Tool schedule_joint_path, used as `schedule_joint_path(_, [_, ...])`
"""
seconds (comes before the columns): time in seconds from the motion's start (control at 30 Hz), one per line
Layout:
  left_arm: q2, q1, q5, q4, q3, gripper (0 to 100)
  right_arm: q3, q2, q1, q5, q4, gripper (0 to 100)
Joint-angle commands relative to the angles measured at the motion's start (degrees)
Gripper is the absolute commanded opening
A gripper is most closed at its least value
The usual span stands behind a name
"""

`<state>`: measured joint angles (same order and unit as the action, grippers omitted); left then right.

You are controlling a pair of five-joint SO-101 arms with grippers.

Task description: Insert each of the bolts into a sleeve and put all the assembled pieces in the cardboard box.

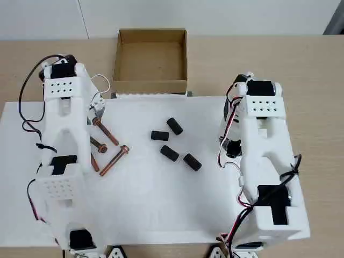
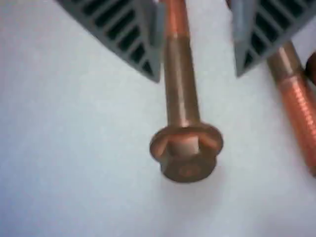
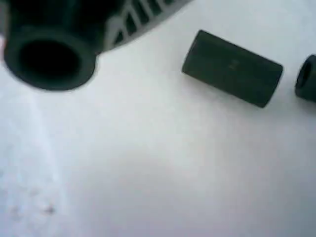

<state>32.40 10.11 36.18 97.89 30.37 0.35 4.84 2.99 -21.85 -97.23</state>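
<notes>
My left gripper (image 2: 196,71) is open and straddles the shank of a copper bolt (image 2: 181,98) lying on the white mat; one finger (image 2: 143,44) touches the shank, the other stands apart. A second bolt (image 2: 296,108) lies beside it. From above, several bolts (image 1: 114,160) lie next to the left gripper (image 1: 97,114). My right gripper (image 3: 74,29) is shut on a black sleeve (image 3: 49,59), held just above the mat with its bore facing the camera. Several loose sleeves (image 1: 170,153) lie mid-mat, left of the right gripper (image 1: 231,146). The cardboard box (image 1: 122,59) stands empty at the back.
The white mat (image 1: 161,209) covers the wooden table, with bare room at the front. Another sleeve (image 3: 232,69) lies close to my held one, with a further sleeve (image 3: 307,79) at the frame's edge. Cables hang off both arms.
</notes>
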Motion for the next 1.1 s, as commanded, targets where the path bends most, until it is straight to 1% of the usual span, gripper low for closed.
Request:
schedule_joint_path(0.0, [-0.1,0.2,-0.3,1.1,2.2,11,0.1,-2.8,-0.5,-1.1,-0.1,0.2])
schedule_joint_path(0.27, [0.2,-0.2,-0.3,0.0,1.9,11,3.3,-2.9,-0.5,-1.1,0.2,0.2])
schedule_joint_path(0.57, [0.2,-0.2,-0.3,-4.7,-4.2,11,3.3,-2.8,-0.4,-1.1,0.9,0.2])
schedule_joint_path(0.83, [0.2,-0.2,-0.3,-9.7,-8.5,11,3.3,-2.8,-0.3,-1.1,2.6,0.2])
schedule_joint_path(1.07, [0.2,-0.2,-0.3,-16.6,-13.8,11,3.3,-2.8,-0.3,-1.1,2.6,0.2])
